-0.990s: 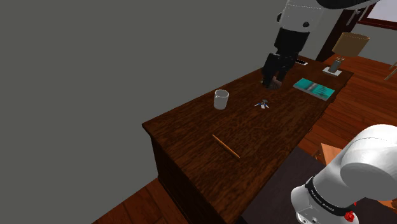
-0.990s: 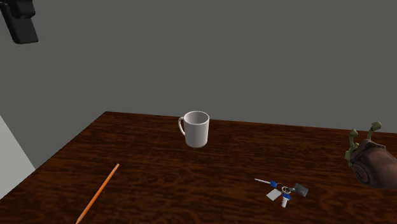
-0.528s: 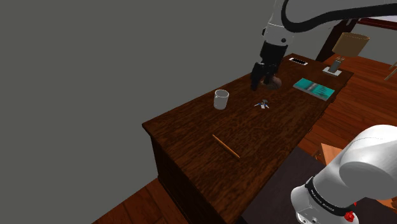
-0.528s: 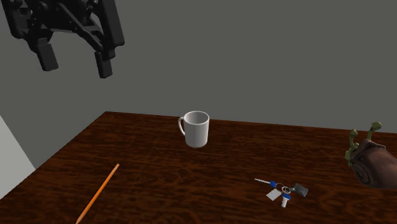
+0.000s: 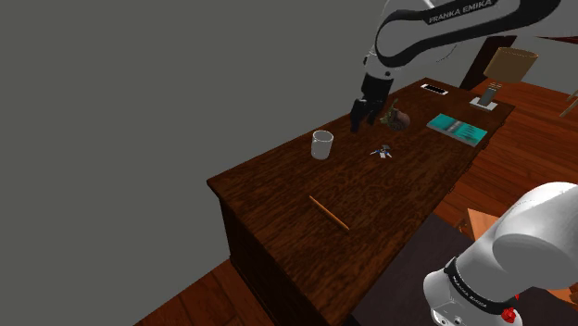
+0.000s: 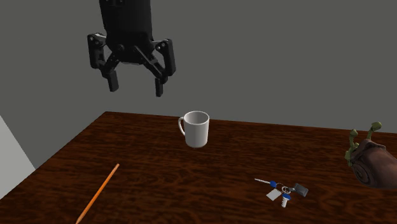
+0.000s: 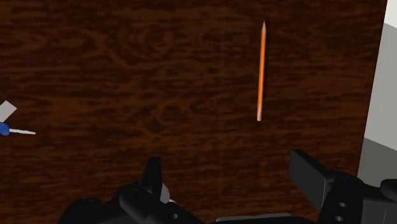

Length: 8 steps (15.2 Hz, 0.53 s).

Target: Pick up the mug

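A white mug [image 5: 321, 144] stands upright on the dark wooden desk [image 5: 278, 185], close to its far edge. From across the table, the mug [image 6: 196, 129] has its handle turned to that view's left. My black gripper [image 6: 136, 86] hangs in the air above the desk, up and to the left of the mug there, its fingers [image 6: 158, 88] spread apart around nothing. From the shoulder, the gripper [image 5: 363, 116] is to the right of the mug and higher. The wrist view looks past the open gripper [image 7: 230, 175] at the pencil and part of the keys on the wood.
An orange pencil [image 5: 329, 213] lies near the desk's front. A small key bunch [image 6: 283, 191] lies right of the mug, with a brown figurine [image 6: 369, 159] beyond it. A teal book [image 5: 457, 129] sits at the desk's far end. The pencil [image 7: 261, 70] lies ahead of the fingers.
The arm has swung the gripper toward the mug: leftward in the shoulder view, rightward and lower in the second exterior view. The fingers stayed apart. Nothing on the desk moved.
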### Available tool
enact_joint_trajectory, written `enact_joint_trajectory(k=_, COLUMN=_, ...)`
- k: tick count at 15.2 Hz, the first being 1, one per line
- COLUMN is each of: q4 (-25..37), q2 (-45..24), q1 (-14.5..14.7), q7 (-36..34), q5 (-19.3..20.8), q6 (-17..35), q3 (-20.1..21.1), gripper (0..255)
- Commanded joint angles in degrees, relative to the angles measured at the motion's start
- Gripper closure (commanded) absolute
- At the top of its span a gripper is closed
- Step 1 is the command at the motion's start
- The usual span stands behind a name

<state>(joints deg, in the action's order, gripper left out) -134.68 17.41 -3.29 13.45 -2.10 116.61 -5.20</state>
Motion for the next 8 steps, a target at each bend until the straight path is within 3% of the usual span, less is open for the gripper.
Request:
enact_joint_trajectory(k=1, q4=1.5, q2=-4.1, q1=-0.1, q7=1.8, q5=-0.2, q6=2.9, q3=-0.8, gripper=0)
enact_joint_trajectory(k=8, q4=10.1, q2=-19.2, q1=-1.1, q7=8.4, q5=-2.4, q6=9.6, q3=-2.9, gripper=0)
